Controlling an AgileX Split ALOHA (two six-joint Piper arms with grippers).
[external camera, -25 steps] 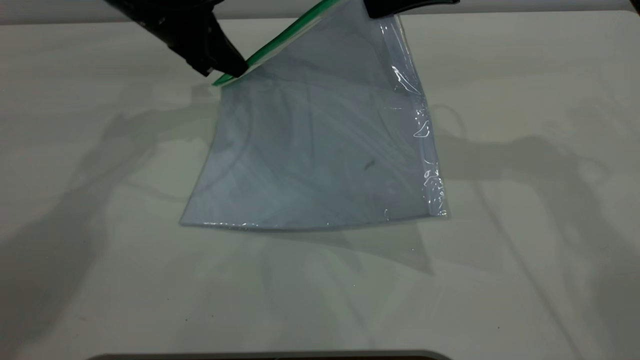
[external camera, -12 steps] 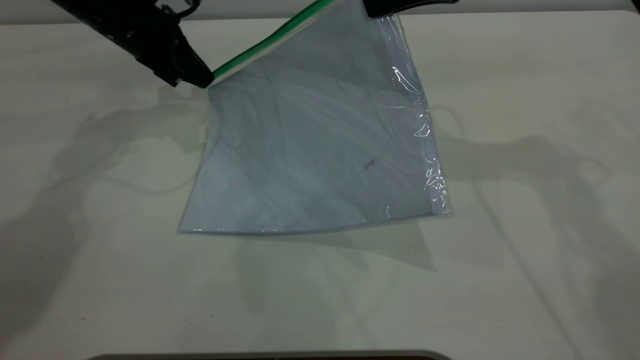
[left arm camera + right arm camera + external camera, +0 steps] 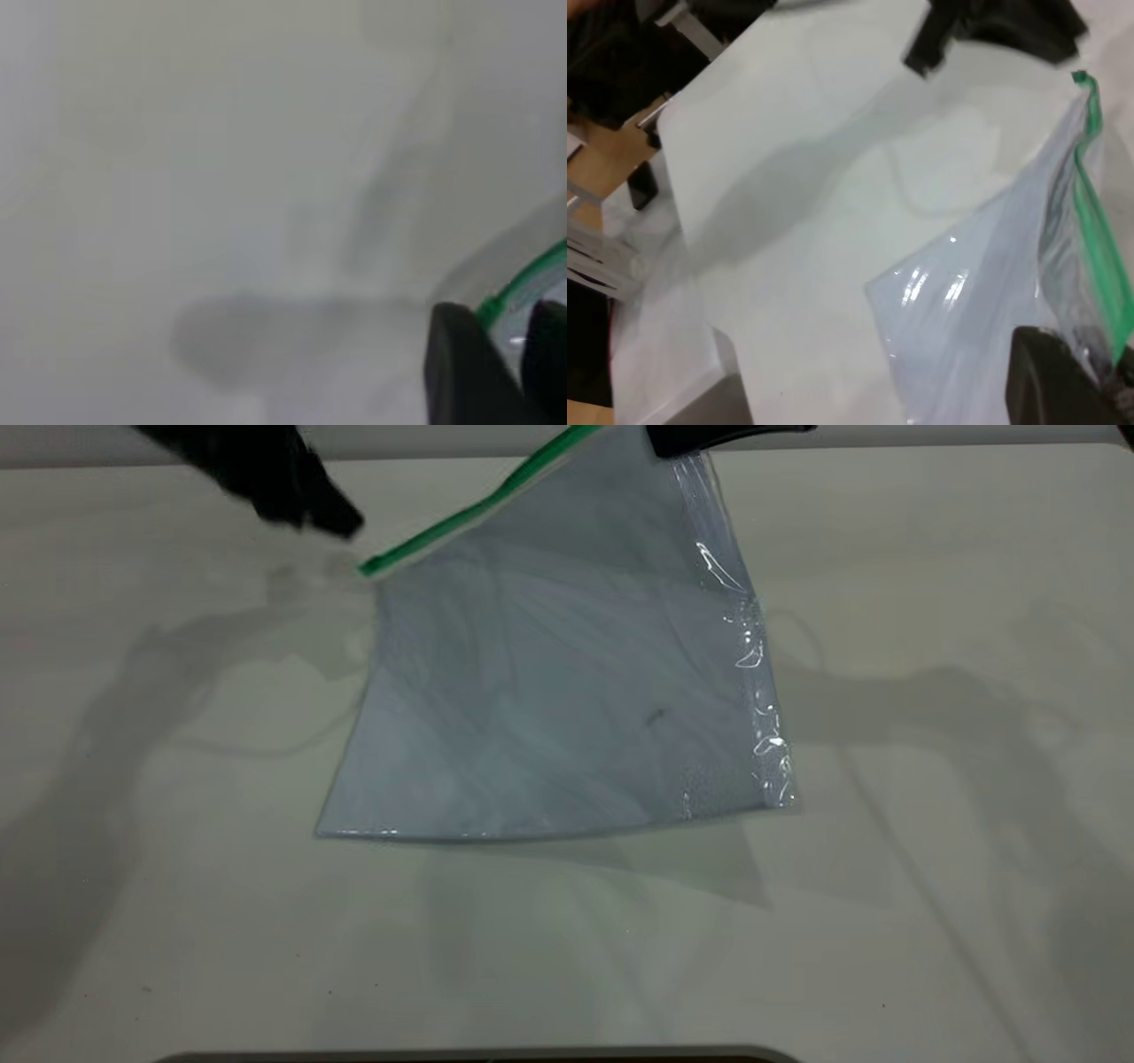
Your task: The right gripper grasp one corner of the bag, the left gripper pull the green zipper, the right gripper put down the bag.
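Note:
The bag (image 3: pixel 567 691) is a pale blue-grey clear pouch. It hangs slanted from its far right corner, with its near edge resting on the white table (image 3: pixel 930 912). My right gripper (image 3: pixel 675 443) is at the top edge of the exterior view, shut on that raised corner; it also shows in the right wrist view (image 3: pixel 1099 367). The green zipper (image 3: pixel 469 509) runs along the bag's upper edge and ends in a small green tab (image 3: pixel 368 567). My left gripper (image 3: pixel 341 521) is blurred, up and left of that end, apart from it. In the left wrist view my left gripper (image 3: pixel 514 341) is open, and the green strip (image 3: pixel 523 288) shows beyond the gap.
The bag's right side is a crinkly shiny seam (image 3: pixel 753 691). A dark rounded edge (image 3: pixel 478 1056) lies at the table's near side. The table's left edge, with dark furniture (image 3: pixel 620 71) beyond it, shows in the right wrist view.
My left gripper slid left along the green zipper to its end, then let go and moved up and left, clear of it. The right gripper kept hold of the corner.

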